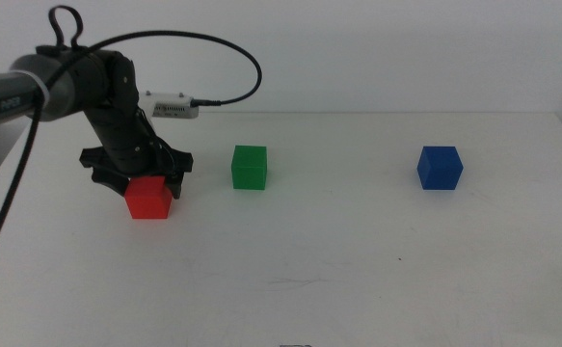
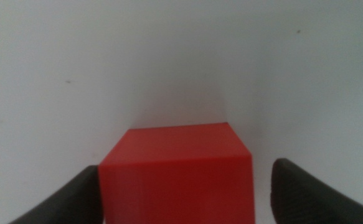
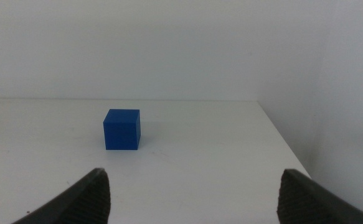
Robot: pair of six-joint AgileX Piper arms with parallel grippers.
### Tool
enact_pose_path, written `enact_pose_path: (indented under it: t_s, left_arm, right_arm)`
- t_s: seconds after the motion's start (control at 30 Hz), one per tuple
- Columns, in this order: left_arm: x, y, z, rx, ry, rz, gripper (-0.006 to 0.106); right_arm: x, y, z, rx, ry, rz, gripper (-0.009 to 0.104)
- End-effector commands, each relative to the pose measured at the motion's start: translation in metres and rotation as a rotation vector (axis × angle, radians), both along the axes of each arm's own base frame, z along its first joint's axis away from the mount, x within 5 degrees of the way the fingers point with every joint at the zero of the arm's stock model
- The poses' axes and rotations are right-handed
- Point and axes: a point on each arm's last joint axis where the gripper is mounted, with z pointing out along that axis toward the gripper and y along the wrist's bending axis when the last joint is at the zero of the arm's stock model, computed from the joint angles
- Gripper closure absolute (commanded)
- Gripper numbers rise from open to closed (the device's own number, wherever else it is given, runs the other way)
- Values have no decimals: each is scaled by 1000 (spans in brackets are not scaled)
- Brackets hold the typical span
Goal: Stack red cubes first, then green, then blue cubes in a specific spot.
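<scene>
left end effector (image 1: 148,183) spread around red cube (image 1: 149,198), left of frame | green cube (image 1: 250,167) centre-left | blue cube (image 1: 440,168) right | right end effector (image 3: 187,193) spread, facing blue cube | all on bench (image 1: 358,260)

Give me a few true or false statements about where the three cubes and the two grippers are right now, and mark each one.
1. The left gripper is at the red cube, jaws open either side of it. True.
2. The green cube sits on top of the red cube. False: it rests on the table apart from it.
3. The blue cube lies farthest right in the middle view. True.
4. The right gripper is clamped on the blue cube. False: it is open, with the cube well ahead of it.
</scene>
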Motion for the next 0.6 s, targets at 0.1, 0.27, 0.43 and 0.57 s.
enact_pose_path:
  t_s: [0.1,0.27,0.43,0.57]
  left_arm:
    - [4,-2,28,-30,-100,18,38]
    - [1,-2,38,-36,-115,2,73]
    - [-16,-2,60,-55,-75,28,86]
    - [-44,-17,74,-69,-97,71,86]
  right_arm:
    - [-2,1,14,-27,-109,6,4]
    - [-2,1,14,-27,-109,6,4]
    - [-2,1,14,-27,-109,6,4]
    - [-2,1,14,-28,-109,6,4]
